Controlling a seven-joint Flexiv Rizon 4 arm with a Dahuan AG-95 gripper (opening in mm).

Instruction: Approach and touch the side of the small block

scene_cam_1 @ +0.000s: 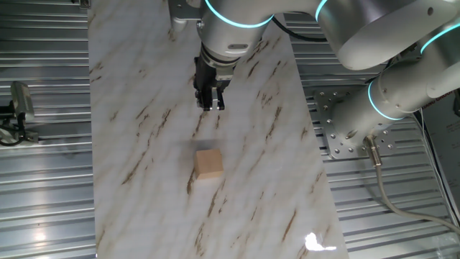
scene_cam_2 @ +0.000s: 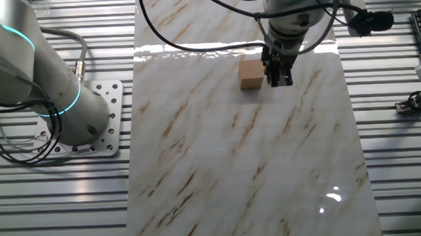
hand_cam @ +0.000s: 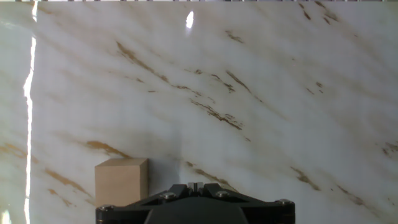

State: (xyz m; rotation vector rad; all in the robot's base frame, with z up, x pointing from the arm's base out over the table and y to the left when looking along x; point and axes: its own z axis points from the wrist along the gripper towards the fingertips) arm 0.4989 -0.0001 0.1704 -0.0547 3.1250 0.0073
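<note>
A light, rigid small block (scene_cam_1: 208, 163), best touched on a flat side, is approached on the counter (scene_cam_1: 273, 187) by a clenched, empty gripper (scene_cam_1: 210, 106).

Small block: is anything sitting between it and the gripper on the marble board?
Nothing visible does. The small block sits alone on the marble board, and the gripper hangs above the bare surface beside it, with only veined marble between them. The other fixed view and the hand view show no obstacle either.
</note>
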